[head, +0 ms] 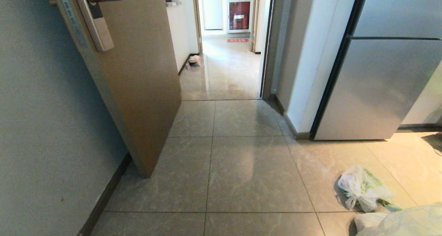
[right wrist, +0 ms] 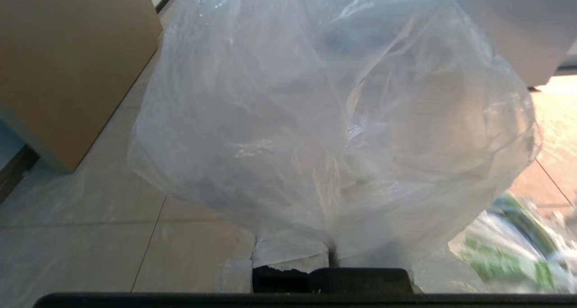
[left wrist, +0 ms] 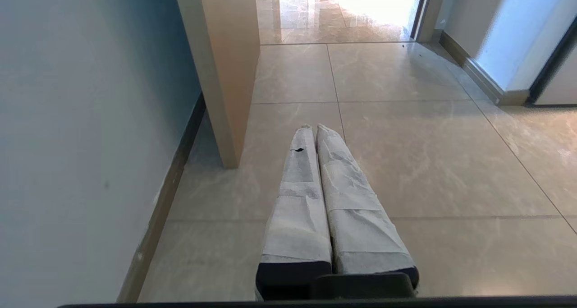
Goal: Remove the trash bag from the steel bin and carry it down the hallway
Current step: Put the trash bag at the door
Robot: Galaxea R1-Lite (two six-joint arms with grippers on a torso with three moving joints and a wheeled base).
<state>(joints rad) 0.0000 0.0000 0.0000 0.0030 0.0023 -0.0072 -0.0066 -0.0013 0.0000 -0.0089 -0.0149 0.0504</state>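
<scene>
Head view: the trash bag (head: pixel 404 220) shows only as a pale bulge at the lower right corner, cut off by the frame edge, and neither arm appears. A second, knotted bag with green print (head: pixel 364 191) lies on the tiles just beside it. The hallway (head: pixel 224 70) runs ahead through a gap between the open wooden door (head: pixel 138 80) and a white wall corner (head: pixel 304 73), with a grey fridge (head: pixel 383 87) behind that corner. The hanging bag could brush the knotted bag or catch on the door edge as the base drives through. The steel bin is in no view.

Left wrist view: the left gripper (left wrist: pixel 313 127) hangs over bare tile with its 2 cloth-wrapped fingers pressed together, holding nothing.

Right wrist view: the right gripper (right wrist: pixel 331 254) is clamped on the gathered neck of the trash bag (right wrist: pixel 324 118), which balloons forward and hides the fingertips and most of the floor ahead. The film is thin, so the pinch could slip or tear. Its contents are hard to make out.
</scene>
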